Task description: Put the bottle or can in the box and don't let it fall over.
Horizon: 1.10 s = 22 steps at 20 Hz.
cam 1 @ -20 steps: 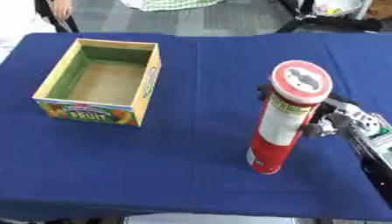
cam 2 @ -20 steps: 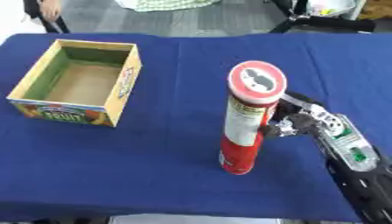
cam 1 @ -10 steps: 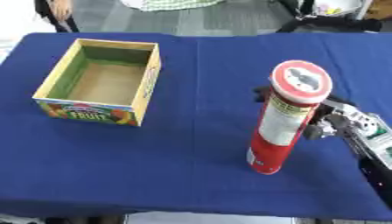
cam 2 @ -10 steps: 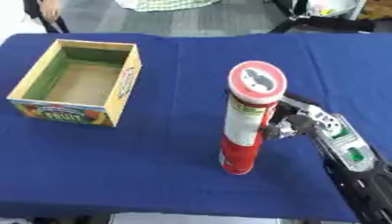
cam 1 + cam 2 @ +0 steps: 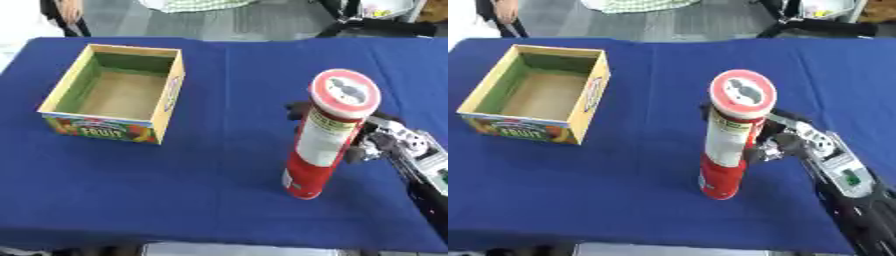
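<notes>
A tall red can (image 5: 325, 138) with a white lid stands upright on the blue table (image 5: 219, 165), right of centre. My right hand (image 5: 791, 141) comes in from the lower right and is open beside the can's middle, with fingertips (image 5: 297, 108) showing past its far side. The open cardboard fruit box (image 5: 118, 93) sits at the left, empty, with green inner walls and a brown floor. The left hand shows in neither view.
The table's near edge (image 5: 219, 245) runs along the bottom of the view. Dark chair parts (image 5: 376, 22) and a light cloth (image 5: 197, 4) lie beyond the far edge. Bare blue cloth separates the box and the can.
</notes>
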Tool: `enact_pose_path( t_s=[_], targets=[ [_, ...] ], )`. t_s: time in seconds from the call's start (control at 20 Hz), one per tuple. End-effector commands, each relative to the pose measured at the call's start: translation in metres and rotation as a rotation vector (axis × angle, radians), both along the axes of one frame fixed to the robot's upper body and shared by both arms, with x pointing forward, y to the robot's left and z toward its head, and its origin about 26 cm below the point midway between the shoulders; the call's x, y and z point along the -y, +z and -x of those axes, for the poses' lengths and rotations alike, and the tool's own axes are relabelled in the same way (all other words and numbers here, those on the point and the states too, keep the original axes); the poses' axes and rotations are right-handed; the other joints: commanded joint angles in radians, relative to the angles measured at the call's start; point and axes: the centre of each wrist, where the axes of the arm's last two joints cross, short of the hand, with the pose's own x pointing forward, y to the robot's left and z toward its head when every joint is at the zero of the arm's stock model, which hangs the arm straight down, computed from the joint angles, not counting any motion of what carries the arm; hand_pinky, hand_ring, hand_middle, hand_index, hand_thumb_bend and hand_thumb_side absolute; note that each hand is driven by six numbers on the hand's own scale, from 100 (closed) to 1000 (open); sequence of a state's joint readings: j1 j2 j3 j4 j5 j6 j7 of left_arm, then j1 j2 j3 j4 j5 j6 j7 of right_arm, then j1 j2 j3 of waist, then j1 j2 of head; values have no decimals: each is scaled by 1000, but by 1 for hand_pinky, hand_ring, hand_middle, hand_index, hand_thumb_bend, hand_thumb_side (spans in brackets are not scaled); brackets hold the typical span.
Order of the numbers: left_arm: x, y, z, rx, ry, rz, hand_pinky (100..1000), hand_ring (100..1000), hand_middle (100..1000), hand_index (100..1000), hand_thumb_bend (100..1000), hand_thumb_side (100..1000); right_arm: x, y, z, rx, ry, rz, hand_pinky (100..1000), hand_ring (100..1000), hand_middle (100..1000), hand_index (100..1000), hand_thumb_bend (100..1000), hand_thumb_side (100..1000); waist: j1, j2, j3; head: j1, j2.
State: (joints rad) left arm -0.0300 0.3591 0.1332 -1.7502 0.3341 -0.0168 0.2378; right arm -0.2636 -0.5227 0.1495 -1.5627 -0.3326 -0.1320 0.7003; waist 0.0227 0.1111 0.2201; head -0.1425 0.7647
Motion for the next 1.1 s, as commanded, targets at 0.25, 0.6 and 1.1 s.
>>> enact_pose_path(
  t_s=[0.25,0.6,1.1],
  targets=[
    [-3,7,-1,20,1,-11,714,1000,913,846,491,891,-5,4,-1,11,5,20,917,1000,1000,857,908,483,0,-5,2,-1,5],
    [-3,7,-1,18,0,-11,714,1000,913,846,490,892,-10,3,-2,14,16,18,918,1000,1000,815,920,479,0,-4,2,0,5],
    [-3,7,-1,19,2,-9,715,1000,913,846,490,892,-15,0,-3,9,5,10,911,1000,1000,687,955,353,0,-4,3,1,5]
  ],
)
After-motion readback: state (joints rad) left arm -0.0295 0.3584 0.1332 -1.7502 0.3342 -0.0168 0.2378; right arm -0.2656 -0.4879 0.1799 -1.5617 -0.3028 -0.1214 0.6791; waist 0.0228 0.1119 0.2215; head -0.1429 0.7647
